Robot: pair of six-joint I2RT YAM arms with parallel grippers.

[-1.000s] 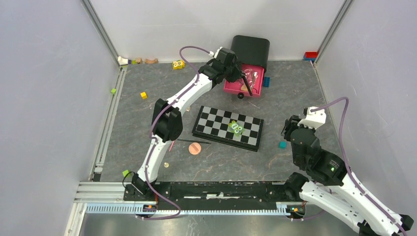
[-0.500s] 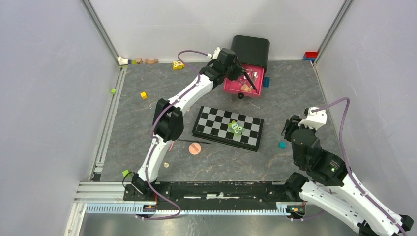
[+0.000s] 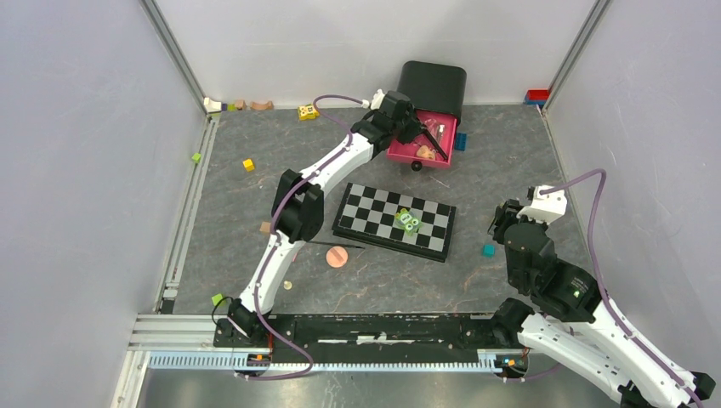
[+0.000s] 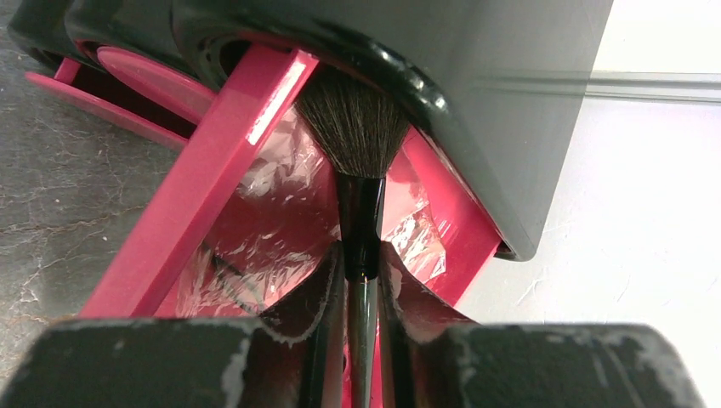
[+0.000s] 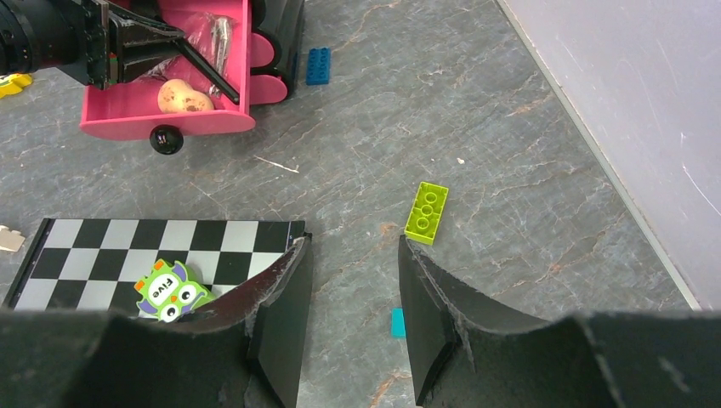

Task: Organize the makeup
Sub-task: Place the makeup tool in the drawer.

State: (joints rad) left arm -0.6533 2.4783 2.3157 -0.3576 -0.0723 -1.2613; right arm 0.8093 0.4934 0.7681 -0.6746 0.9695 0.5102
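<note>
My left gripper (image 3: pixel 408 127) is shut on the handle of the black long-handled brush (image 3: pixel 432 136), held over the open pink drawer (image 3: pixel 398 154) of a black case (image 3: pixel 434 85). In the left wrist view the gripper (image 4: pixel 361 263) grips the brush (image 4: pixel 357 170) just behind the ferrule, and the bristles touch the case's edge above crinkled plastic in the drawer (image 4: pixel 212 170). A round peach puff (image 3: pixel 337 256) and a thin dark pencil (image 3: pixel 327 244) lie on the floor left of the board. My right gripper (image 5: pixel 349 289) is open and empty at the right (image 3: pixel 502 219).
A chequered board (image 3: pixel 395 221) with green owl blocks (image 3: pixel 408 221) lies mid-floor. The drawer holds a peach item (image 5: pixel 180 96) and has a black knob (image 5: pixel 166 138). A lime brick (image 5: pixel 427 212) and a teal block (image 5: pixel 397 322) lie near my right gripper. Toy blocks are scattered along the back wall.
My left gripper has moved right and farther over the drawer, and the brush head has swung toward the black case. The right arm has barely moved.
</note>
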